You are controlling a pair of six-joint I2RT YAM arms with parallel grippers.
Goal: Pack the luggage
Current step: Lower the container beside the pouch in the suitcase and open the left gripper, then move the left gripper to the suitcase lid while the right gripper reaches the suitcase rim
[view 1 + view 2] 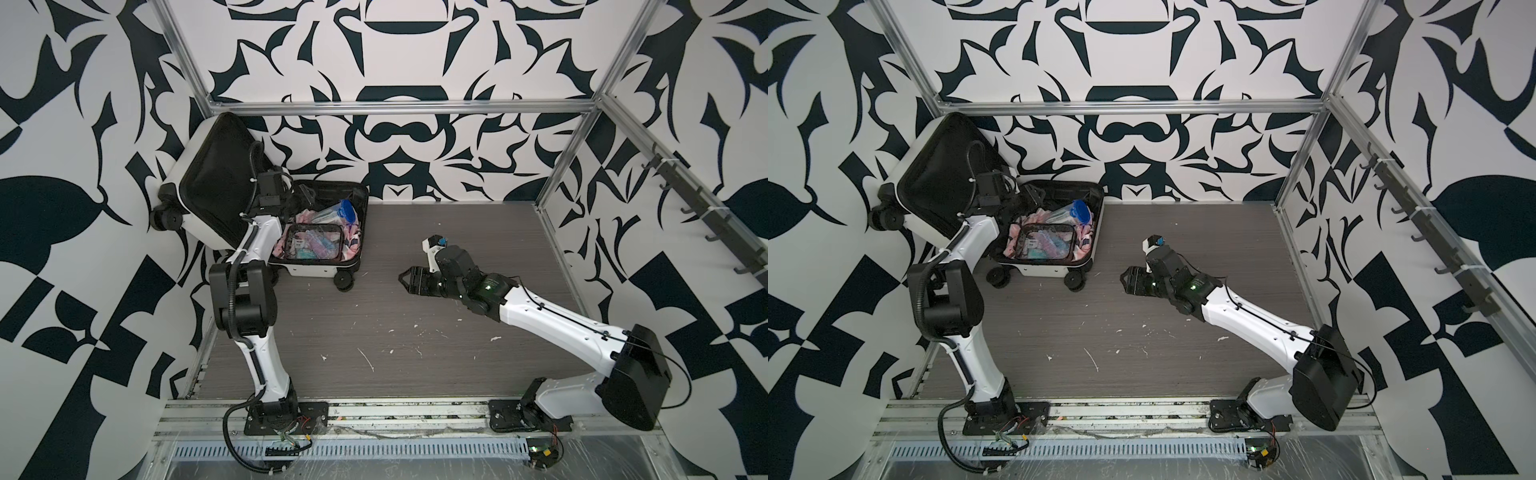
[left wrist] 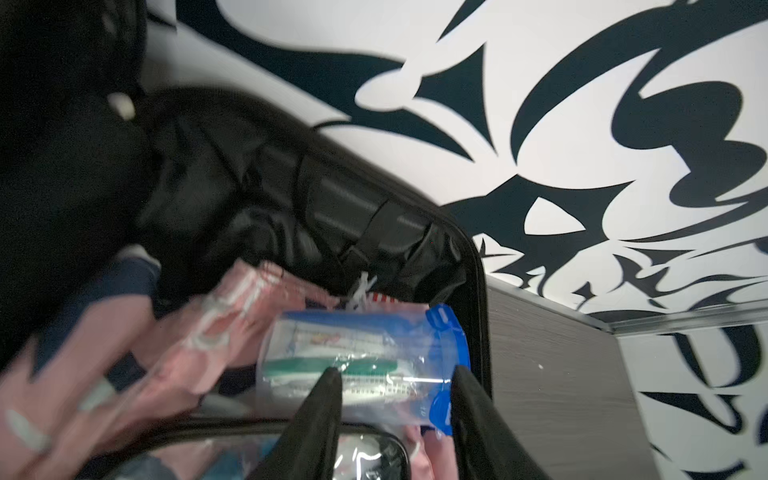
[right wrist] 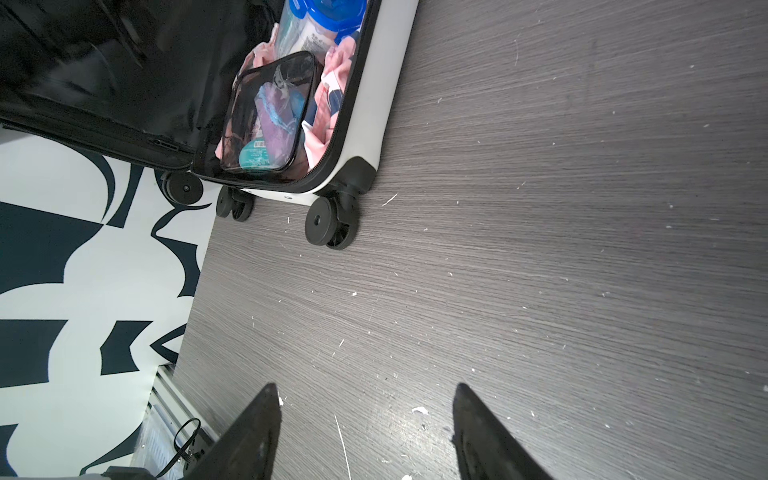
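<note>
We are looking into a little room with swirly black and white walls (image 1: pixel 415 62) and a gray wooden table (image 1: pixel 415 340). In the far left corner of the table, the luggage (image 1: pixel 318 271) is lying open. It is a small white case with black cloth inside and black wheels (image 1: pixel 343 283). Its lid (image 1: pixel 216 183) is standing up and leaning toward the wall corner. Inside, a clear pouch (image 1: pixel 309 245) with black edges is lying on pink cloth (image 1: pixel 300 219), and a zip bag (image 1: pixel 328 216) with a blue end is lying farther back.

The left wrist view is blurry, but only there are we seeing the white and green things inside the zip bag. Only the right wrist view is showing the wheels up close.

The left arm (image 1: pixel 259 365) is bending up and reaching down into the case. The left gripper (image 2: pixel 395 372) is holding its fingers apart short of the zip bag, with nothing between them. The right arm (image 1: pixel 561 328) is stretching low over the middle of the table. The right gripper (image 1: pixel 404 281) is spreading its fingers with nothing between them, well apart from the luggage.
</note>
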